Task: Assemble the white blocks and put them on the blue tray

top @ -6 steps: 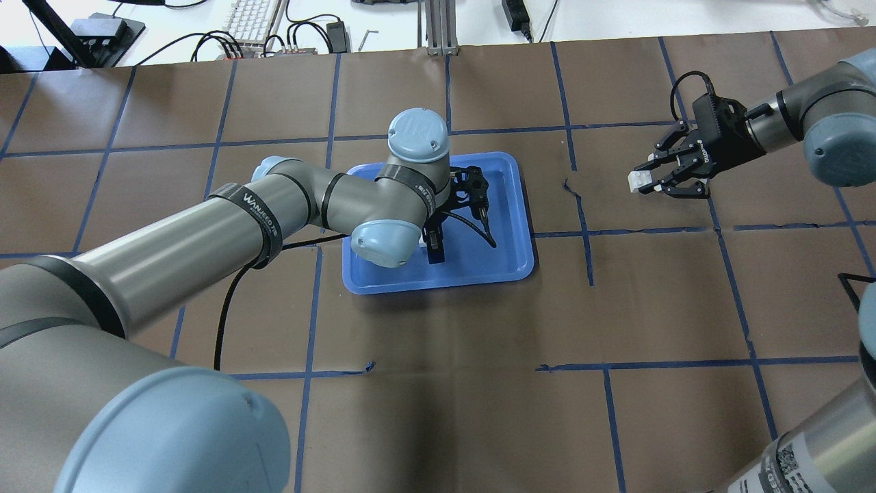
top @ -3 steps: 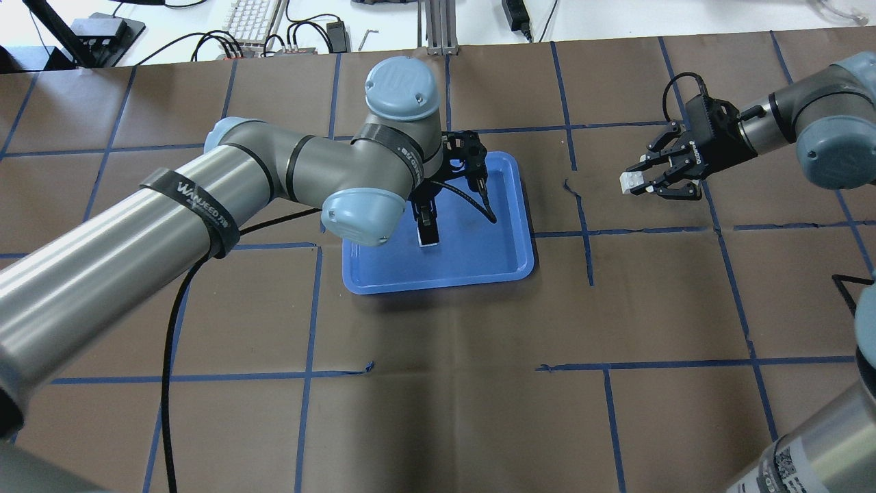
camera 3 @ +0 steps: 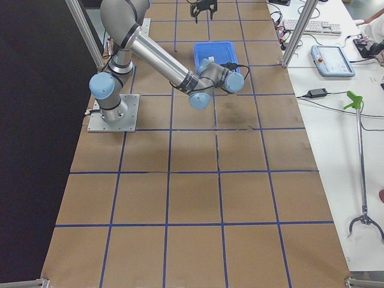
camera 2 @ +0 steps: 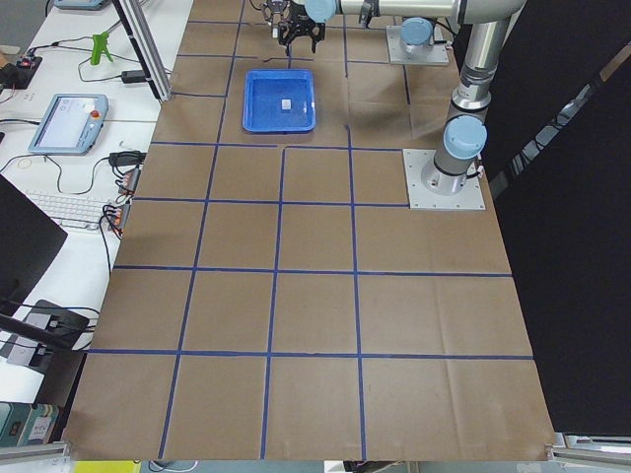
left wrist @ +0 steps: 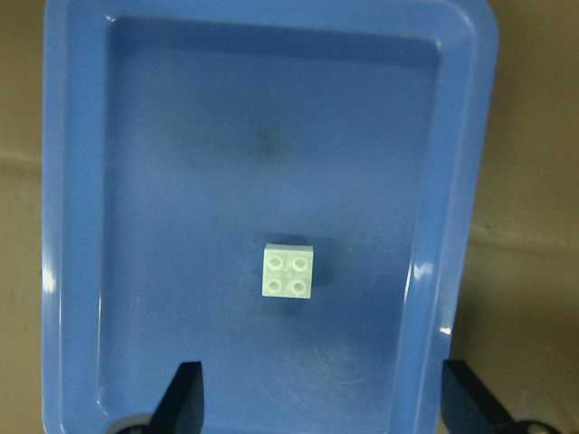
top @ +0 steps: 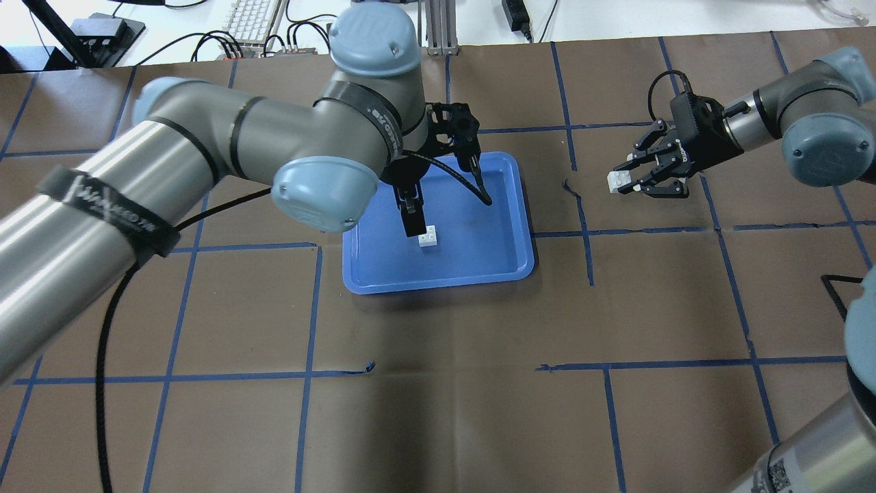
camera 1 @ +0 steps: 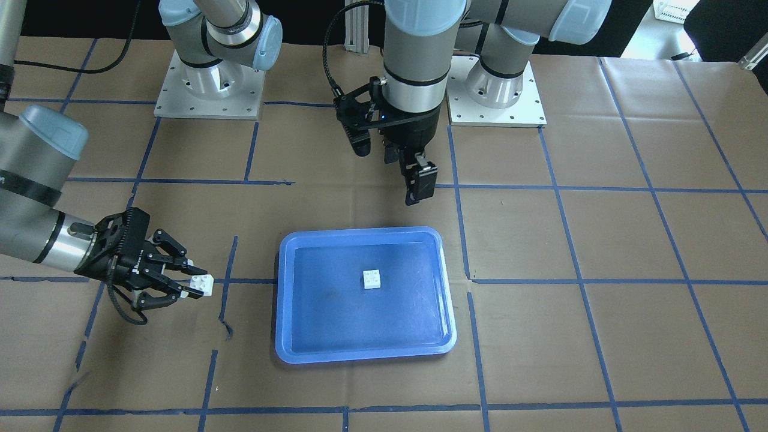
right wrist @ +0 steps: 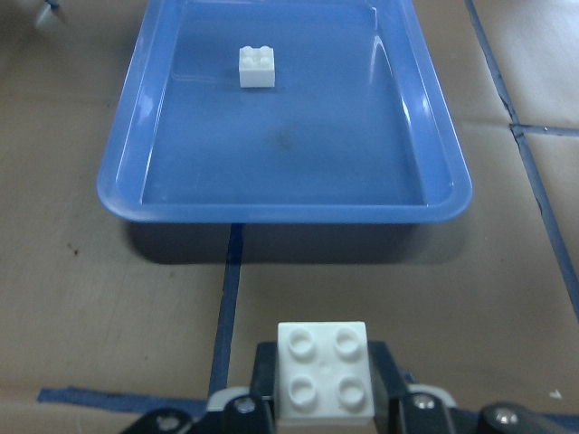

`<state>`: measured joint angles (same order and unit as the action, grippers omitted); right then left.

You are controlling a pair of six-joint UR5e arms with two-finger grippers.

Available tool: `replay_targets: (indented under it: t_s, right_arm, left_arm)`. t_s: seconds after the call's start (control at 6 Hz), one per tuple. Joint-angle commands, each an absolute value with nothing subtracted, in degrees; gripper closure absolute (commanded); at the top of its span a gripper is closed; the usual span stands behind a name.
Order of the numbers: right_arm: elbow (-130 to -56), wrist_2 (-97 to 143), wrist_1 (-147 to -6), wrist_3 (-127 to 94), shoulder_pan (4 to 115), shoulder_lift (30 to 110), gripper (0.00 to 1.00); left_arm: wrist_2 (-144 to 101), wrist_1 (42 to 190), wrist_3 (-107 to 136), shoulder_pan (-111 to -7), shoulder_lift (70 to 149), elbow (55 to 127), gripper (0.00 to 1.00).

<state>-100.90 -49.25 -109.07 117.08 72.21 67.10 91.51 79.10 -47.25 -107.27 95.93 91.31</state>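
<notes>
The blue tray [top: 479, 268] lies mid-table. One white block [top: 429, 237] sits studs up on its floor, a little left of centre; it also shows in the front view [camera 1: 372, 279] and the left wrist view [left wrist: 289, 271]. My left gripper [top: 409, 209] hangs open and empty above the tray's left part, clear of that block. My right gripper [top: 626, 178] is shut on the second white block [top: 618, 181], held above the table to the right of the tray. The right wrist view shows this block [right wrist: 323, 371] between the fingers, with the tray [right wrist: 289, 185] ahead.
The table is brown paper with a blue tape grid. A keyboard [top: 254, 17], cables and an aluminium post [top: 438, 27] lie beyond the far edge. The two arm bases [camera 1: 207, 90] stand at the robot's side of the table.
My left gripper has risen off the tray floor and drawn back, leaving the white block lying free on the tray. My right gripper has carried its block a little toward the tray.
</notes>
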Motion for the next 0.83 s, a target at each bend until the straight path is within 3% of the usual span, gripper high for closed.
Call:
replay_targets:
  t_s: [0.0, 0.67]
  right_arm:
    - [-101.07, -46.85, -114.21, 107.90, 78.19, 67.24, 0.82]
    - [-108.10, -47.02, -141.79, 85.65, 91.38, 63.65, 0.82]
  left_arm:
    - [91.93, 81.38, -29.00, -101.28, 91.76, 91.14, 0.02]
    - [92.82, 85.40, -4.93, -92.84, 90.45, 88.70, 0.01]
